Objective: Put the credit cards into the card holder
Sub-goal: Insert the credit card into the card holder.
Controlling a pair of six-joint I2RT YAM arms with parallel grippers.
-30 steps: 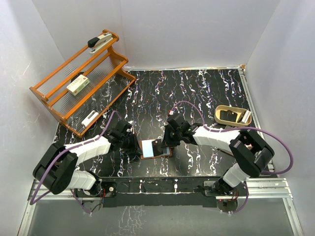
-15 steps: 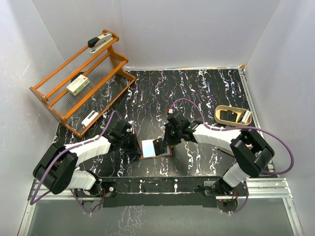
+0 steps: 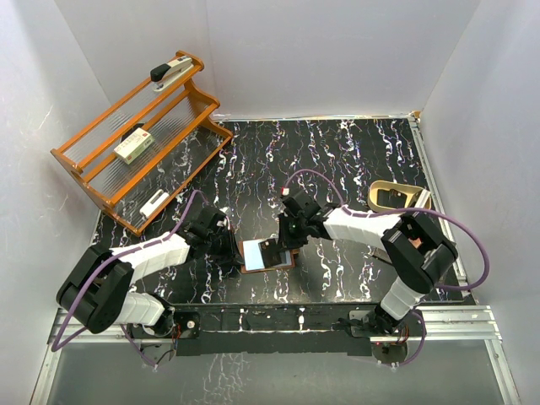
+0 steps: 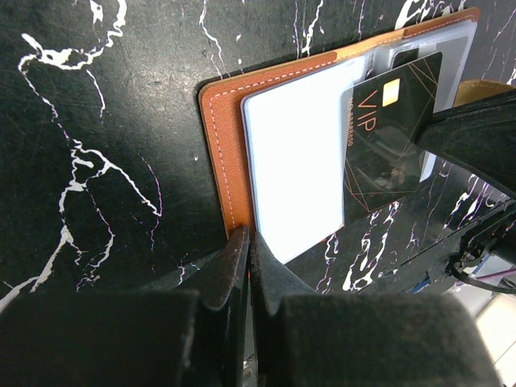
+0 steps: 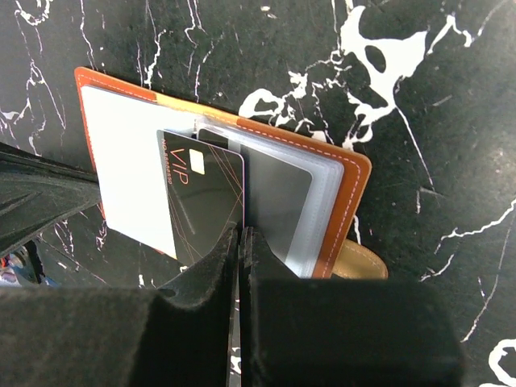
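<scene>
The brown leather card holder (image 3: 289, 265) lies open near the table's front middle. In the right wrist view it shows its stitched edge (image 5: 348, 211), clear sleeves and snap tab (image 5: 360, 264). A pale blue-white card (image 4: 294, 165) lies on its left half, also in the right wrist view (image 5: 129, 173). A dark "VIP" card (image 5: 205, 197) overlaps it, one end over the sleeves, also in the left wrist view (image 4: 389, 133). My left gripper (image 4: 247, 235) is shut on the holder's left edge (image 4: 219, 153). My right gripper (image 5: 242, 232) is shut on the dark card's right edge.
A wooden rack (image 3: 114, 198) stands at the back left with a stapler (image 3: 171, 71), a white-and-green box (image 3: 134, 148) and a small white item (image 3: 154, 203). A tan curved object (image 3: 378, 187) lies at the right. White walls enclose the table.
My right gripper has shifted slightly left and away with the dark card. The left arm and the holder have stayed put.
</scene>
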